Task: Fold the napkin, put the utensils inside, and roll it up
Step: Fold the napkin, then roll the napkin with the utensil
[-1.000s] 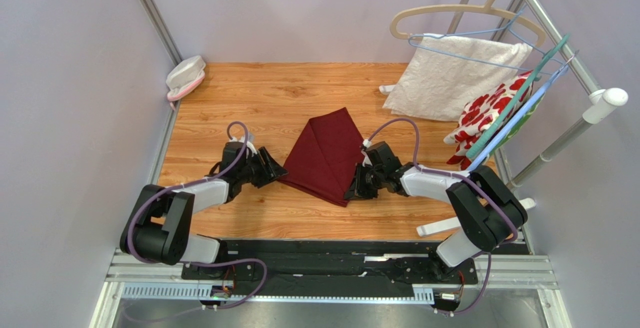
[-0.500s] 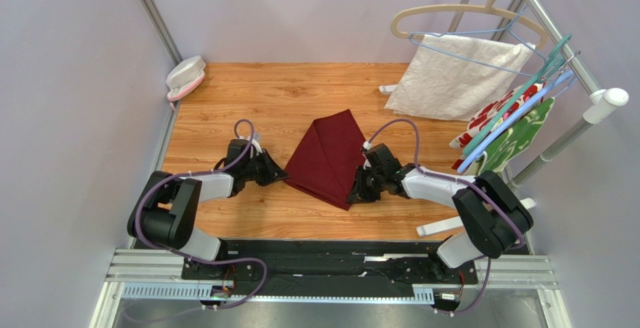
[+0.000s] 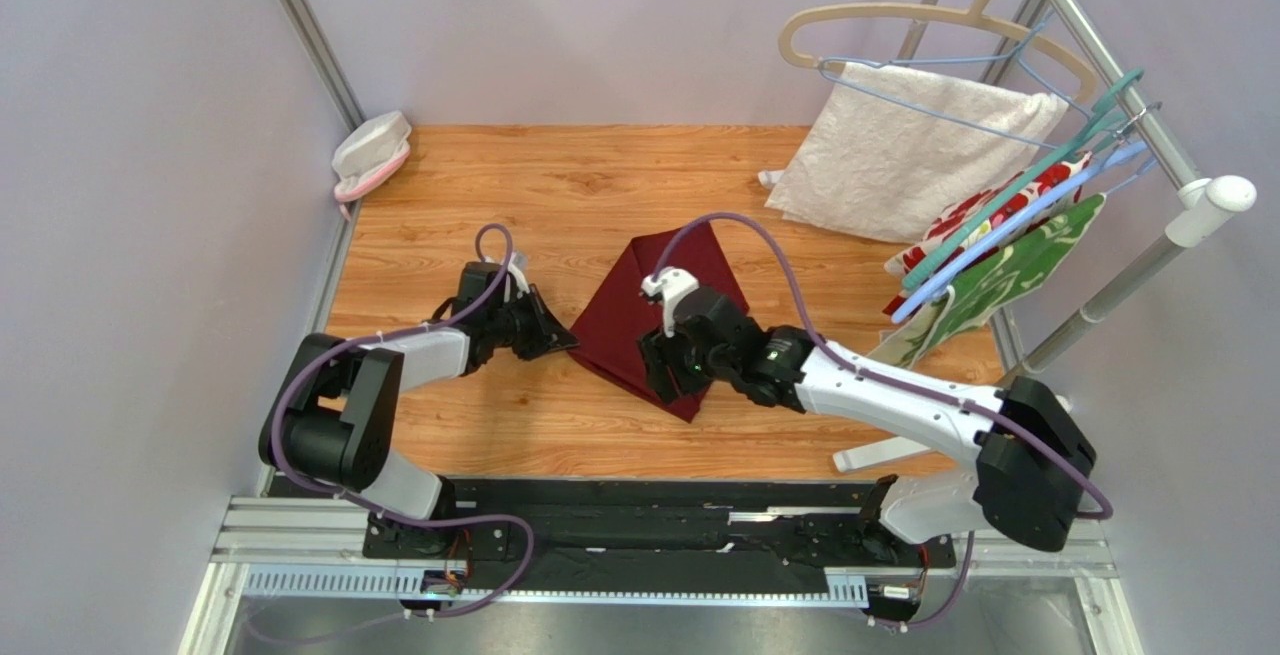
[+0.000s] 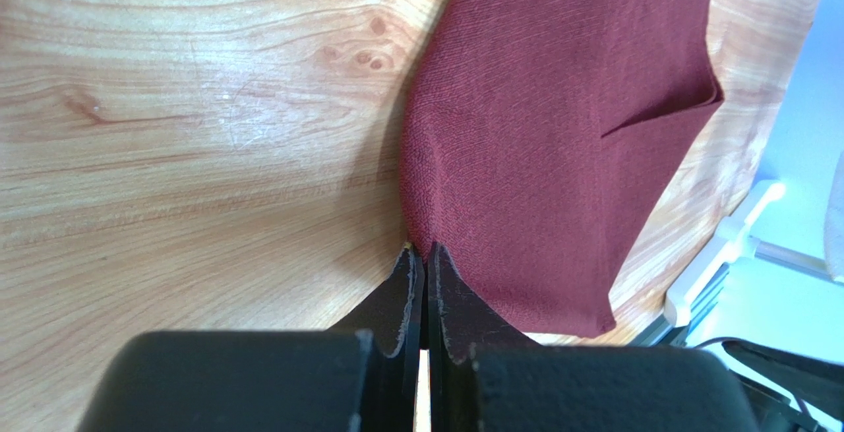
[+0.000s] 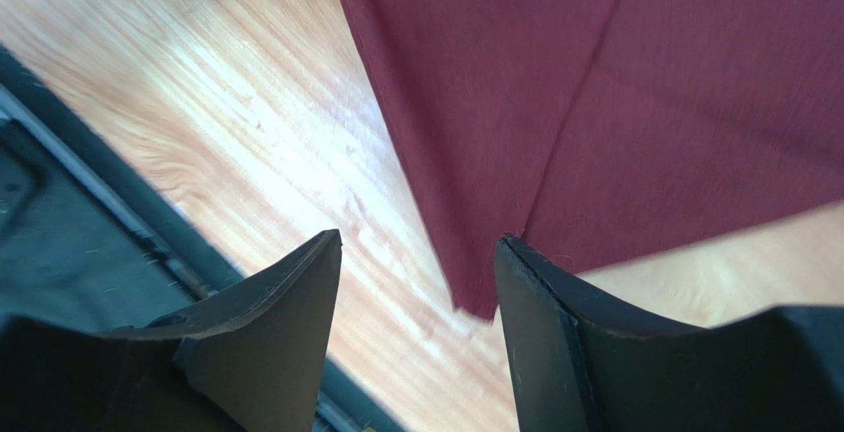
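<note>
Napkin [image 3: 621, 318]: plain dark red cloth, no pattern, fine weave. It is folded into a rough kite shape and lies flat on the wooden table [image 3: 511, 205], about mid-table. One point faces the far side, one the near edge, and one corner sticks out left. The left wrist view shows the napkin [image 4: 555, 135] in stacked layers, with an upper flap edge stepping across its far part. The left corner puckers up slightly right at the closed tips of the left gripper [image 4: 423, 254]; can't tell if it is pinched. In the right wrist view the napkin [image 5: 614, 96] has a straight fold line running toward the near corner, with edges crisp and flat on the wood.
</note>
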You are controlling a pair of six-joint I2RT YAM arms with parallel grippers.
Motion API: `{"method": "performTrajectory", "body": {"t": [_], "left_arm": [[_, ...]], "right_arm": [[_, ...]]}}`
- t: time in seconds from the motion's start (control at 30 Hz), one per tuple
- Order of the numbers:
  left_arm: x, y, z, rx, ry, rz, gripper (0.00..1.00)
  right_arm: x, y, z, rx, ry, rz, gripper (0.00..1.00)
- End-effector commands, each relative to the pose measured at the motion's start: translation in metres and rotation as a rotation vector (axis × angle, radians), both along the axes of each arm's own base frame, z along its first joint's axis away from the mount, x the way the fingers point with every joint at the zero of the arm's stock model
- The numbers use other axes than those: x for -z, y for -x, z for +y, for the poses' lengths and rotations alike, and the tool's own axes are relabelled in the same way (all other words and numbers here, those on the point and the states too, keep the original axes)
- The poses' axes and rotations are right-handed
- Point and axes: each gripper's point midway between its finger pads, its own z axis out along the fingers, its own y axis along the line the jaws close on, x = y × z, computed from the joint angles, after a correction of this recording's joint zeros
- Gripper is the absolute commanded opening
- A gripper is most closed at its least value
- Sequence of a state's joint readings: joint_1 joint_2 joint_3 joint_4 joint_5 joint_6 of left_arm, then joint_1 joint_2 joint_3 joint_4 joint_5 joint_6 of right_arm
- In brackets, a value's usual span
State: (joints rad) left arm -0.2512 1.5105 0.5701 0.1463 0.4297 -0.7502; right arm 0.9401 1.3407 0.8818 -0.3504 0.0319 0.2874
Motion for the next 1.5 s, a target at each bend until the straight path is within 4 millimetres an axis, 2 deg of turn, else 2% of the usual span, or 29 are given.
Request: {"method": "performTrajectory", "body": {"t": [0.0,0.03,0.07,0.13,0.27,0.57,0.7,0.97,1.0,1.07,1.2,1.27,1.33,1.37,1.4,1.47], "left_arm": [[-0.005,-0.004,-0.004,0.036,-0.003,-0.011,0.0],[-0.004,-0.004,-0.004,0.038,-0.001,-0.008,0.0],[-0.004,-0.004,-0.004,0.041,-0.001,-0.011,0.0],[-0.003,-0.003,-0.004,0.042,0.0,-0.003,0.0],[-0.003,-0.002,-0.005,0.049,0.003,-0.003,0.0],[-0.005,-0.004,-0.006,0.06,0.001,-0.006,0.0],[-0.005,-0.004,-0.007,0.063,0.004,-0.003,0.0],[-0.006,-0.004,-0.007,0.069,0.004,-0.001,0.0],[-0.008,-0.005,-0.007,0.07,0.004,-0.007,0.0],[-0.008,-0.006,-0.008,0.071,0.004,-0.009,0.0],[-0.009,-0.006,-0.008,0.076,0.006,-0.012,0.0],[-0.011,-0.006,-0.01,0.087,0.014,-0.016,0.0],[-0.013,-0.006,-0.008,0.084,0.019,-0.022,0.19],[-0.018,-0.009,-0.005,0.07,0.024,-0.038,0.29],[-0.02,-0.009,-0.002,0.057,0.024,-0.041,0.47],[-0.028,-0.012,0.01,0.014,0.013,-0.074,0.57]], "right_arm": [[0.0,-0.018,0.024,-0.143,0.17,-0.256,0.62],[0.012,-0.011,0.033,-0.188,0.205,-0.265,0.62],[0.012,-0.012,0.041,-0.196,0.203,-0.284,0.61],[0.026,-0.01,0.046,-0.241,0.274,-0.32,0.61],[0.04,-0.008,0.056,-0.289,0.323,-0.379,0.58],[0.068,-0.009,0.053,-0.341,0.476,-0.45,0.52],[0.085,-0.01,0.048,-0.355,0.558,-0.464,0.43],[0.102,-0.014,0.038,-0.348,0.667,-0.477,0.29],[0.102,-0.015,0.038,-0.347,0.671,-0.475,0.24],[0.108,-0.014,0.035,-0.352,0.69,-0.465,0.21],[0.115,-0.011,0.035,-0.373,0.7,-0.437,0.0],[0.115,-0.006,0.039,-0.392,0.67,-0.415,0.0],[0.114,0.002,0.044,-0.413,0.624,-0.38,0.0],[0.105,0.004,0.048,-0.414,0.586,-0.374,0.0],[0.103,0.006,0.048,-0.418,0.566,-0.353,0.0],[0.095,0.015,0.056,-0.437,0.488,-0.298,0.0]]}}
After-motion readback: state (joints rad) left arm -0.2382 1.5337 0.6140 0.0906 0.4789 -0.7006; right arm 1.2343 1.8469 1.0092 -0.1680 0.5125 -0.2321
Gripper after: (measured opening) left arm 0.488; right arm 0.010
